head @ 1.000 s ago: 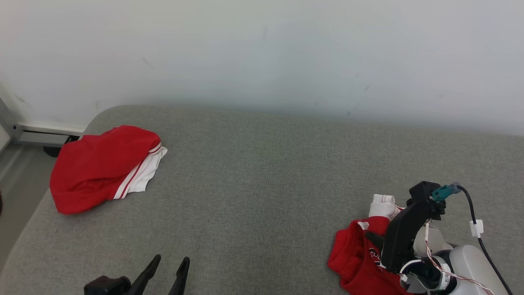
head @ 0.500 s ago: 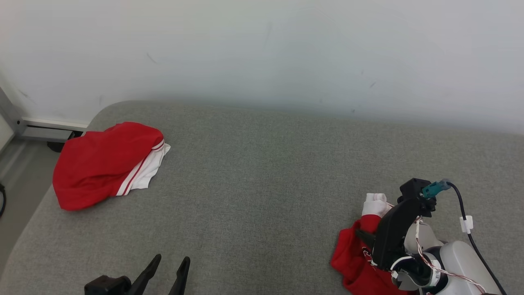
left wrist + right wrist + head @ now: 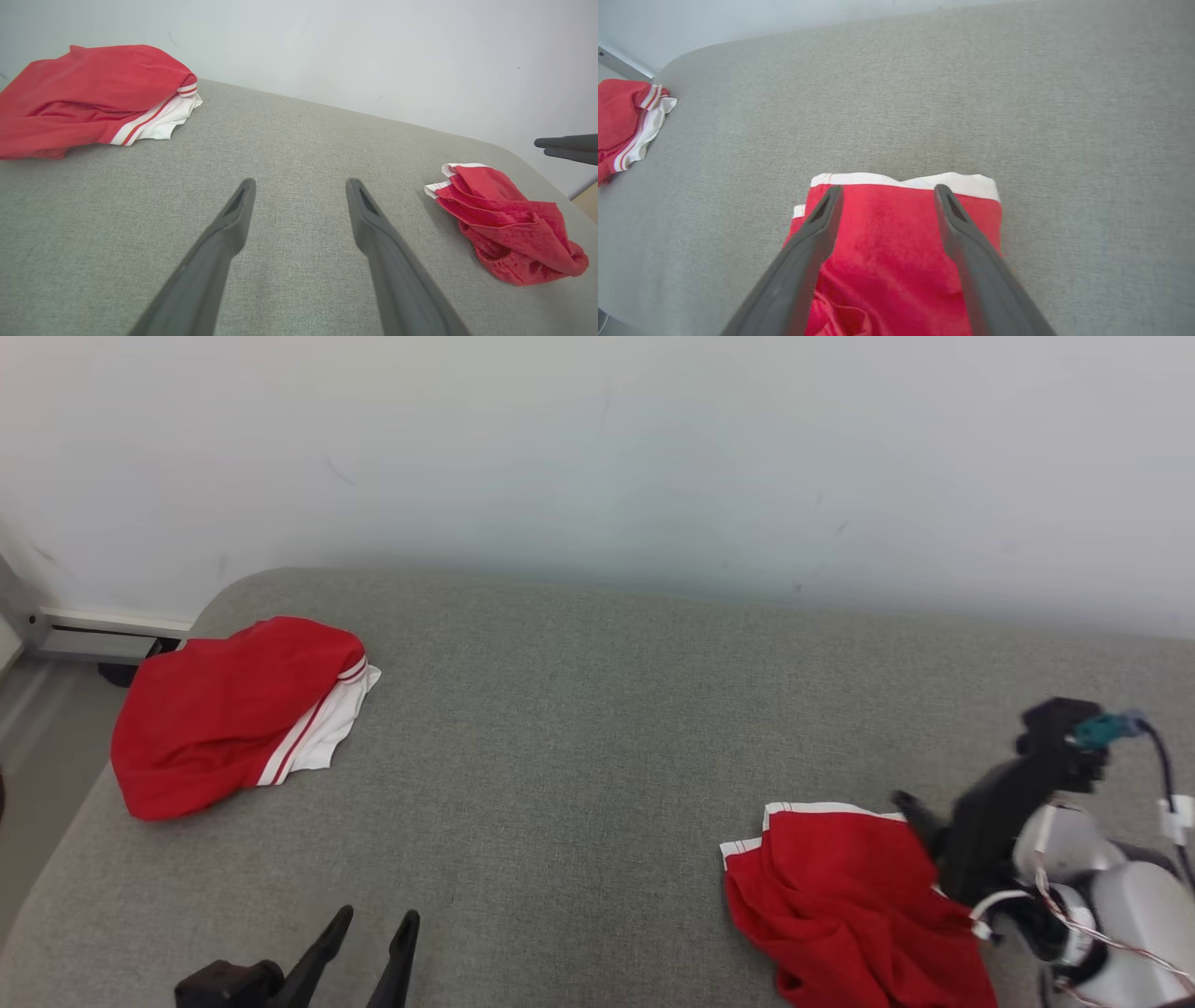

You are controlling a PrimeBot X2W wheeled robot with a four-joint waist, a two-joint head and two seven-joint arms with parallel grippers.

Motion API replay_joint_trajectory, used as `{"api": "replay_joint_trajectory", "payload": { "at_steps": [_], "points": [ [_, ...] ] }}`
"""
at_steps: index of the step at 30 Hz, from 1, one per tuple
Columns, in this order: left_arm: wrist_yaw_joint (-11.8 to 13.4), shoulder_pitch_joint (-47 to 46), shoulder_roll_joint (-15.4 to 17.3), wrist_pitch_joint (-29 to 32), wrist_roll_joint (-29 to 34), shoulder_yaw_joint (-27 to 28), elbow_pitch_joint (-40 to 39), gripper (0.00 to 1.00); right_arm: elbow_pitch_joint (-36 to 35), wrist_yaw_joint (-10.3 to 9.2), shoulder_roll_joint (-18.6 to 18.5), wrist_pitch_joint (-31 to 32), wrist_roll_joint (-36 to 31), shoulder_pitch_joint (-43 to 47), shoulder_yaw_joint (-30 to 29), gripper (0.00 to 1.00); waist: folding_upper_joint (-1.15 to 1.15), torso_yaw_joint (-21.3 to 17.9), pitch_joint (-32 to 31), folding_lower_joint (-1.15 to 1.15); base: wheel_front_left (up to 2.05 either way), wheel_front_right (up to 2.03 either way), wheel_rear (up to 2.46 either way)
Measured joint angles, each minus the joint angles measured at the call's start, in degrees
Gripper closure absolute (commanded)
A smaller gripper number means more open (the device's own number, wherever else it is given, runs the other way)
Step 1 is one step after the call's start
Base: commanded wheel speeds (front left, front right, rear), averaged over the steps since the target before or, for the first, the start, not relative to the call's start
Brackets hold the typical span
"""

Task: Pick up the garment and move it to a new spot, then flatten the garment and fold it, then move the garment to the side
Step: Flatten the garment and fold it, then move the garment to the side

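Garment (image 3: 840,887) released and still bunched, right fingers (image 3: 822,233) wide apart, empty

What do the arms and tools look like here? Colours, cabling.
The left tool and right tool each have two long, dark grey, tapering fingers. The right wrist block is black, with a teal connector feeding a black cable held by a white clip. The forearm is pale grey, with thin red-and-white wires along it.

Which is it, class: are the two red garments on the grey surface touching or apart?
Apart. The head view shows the left garment and the right garment lying at opposite ends, with a wide stretch of bare grey surface between them.
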Motion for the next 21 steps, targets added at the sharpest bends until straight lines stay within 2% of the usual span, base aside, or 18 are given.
{"api": "replay_joint_trajectory", "payload": {
  "at_steps": [4, 8, 12, 21],
  "points": [
    [0.5, 0.0, 0.0, -0.9, 0.3, 0.9, -0.1, 0.0, 0.5, -0.44, -4.0, 0.0, -2.4, 3.5, -1.7, 0.0, 0.0, -0.4, 0.0, 0.0, 0.0, 0.0, 0.0],
    [0.9, 0.0, 0.1, -1.3, 0.7, 1.5, -0.2, 0.0, 2.3, -0.49, -6.2, 0.0, -4.3, 6.2, -2.7, 0.0, 0.0, -0.8, 0.0, 0.0, 0.0, 0.0, 0.0],
    [0.9, 0.0, 0.1, -1.5, 0.9, 1.7, -0.4, 0.0, 5.4, -0.53, -6.1, -0.1, -4.2, 7.4, -3.7, 0.0, 0.0, -1.0, 0.2, 0.0, 0.0, 0.0, 0.0],
    [1.0, -1.1, 0.0, -1.5, 2.5, 1.5, -0.9, 0.0, 9.1, -0.93, -2.8, -2.1, -2.0, 8.3, -4.4, 0.0, 0.0, -0.2, 1.7, 0.0, 0.0, 0.0, 0.0]
  ]
}}
